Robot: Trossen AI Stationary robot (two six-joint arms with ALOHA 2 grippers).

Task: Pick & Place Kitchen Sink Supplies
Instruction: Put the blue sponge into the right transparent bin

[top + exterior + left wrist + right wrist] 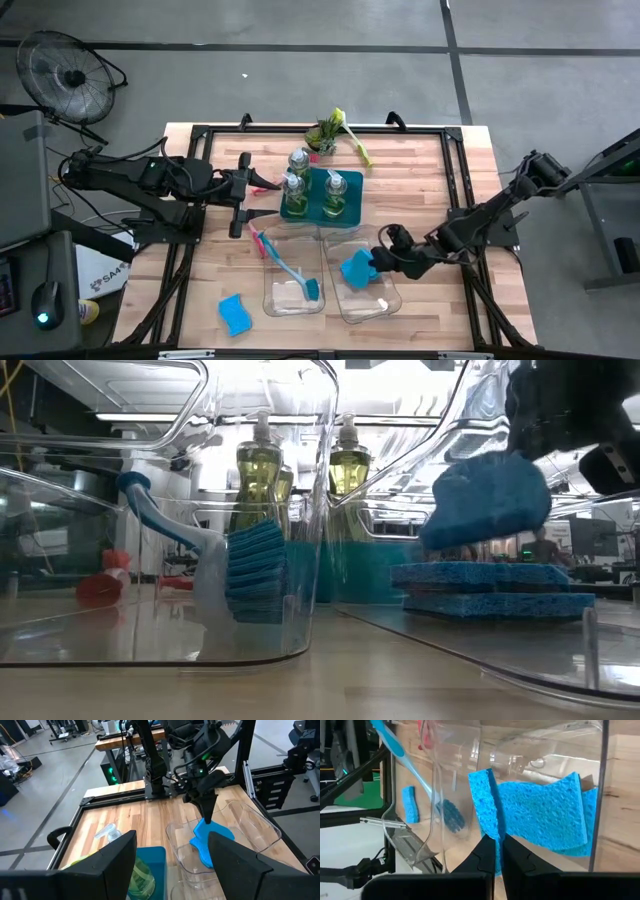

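My right gripper [372, 265] is shut on a blue sponge [355, 270], held just above the right clear bin [385, 305]. Two more blue sponges [490, 590] lie stacked on that bin's floor. A blue dish brush [295, 275] lies in the left clear bin [275, 300], its bristle head [255, 575] on the floor. Another blue sponge [233, 313] lies flat on the table near the front edge. Soap bottles [335, 190] stand in the teal tray [318, 212]. My left gripper [243, 195] hovers open left of the tray, holding nothing. My right gripper pinches the sponge's edge [492, 832] between its two fingers, which slant down from the table's right side. The sponge [485, 500] hangs tilted below the fingertips, lifted clear of the two sponges in the bin.
A red-pink brush [260, 240] lies on the table by the left bin's back left corner. A small potted plant [322, 135] and a yellow-green brush [352, 140] sit at the far edge. Black frame rails [455, 170] run along the table's sides.
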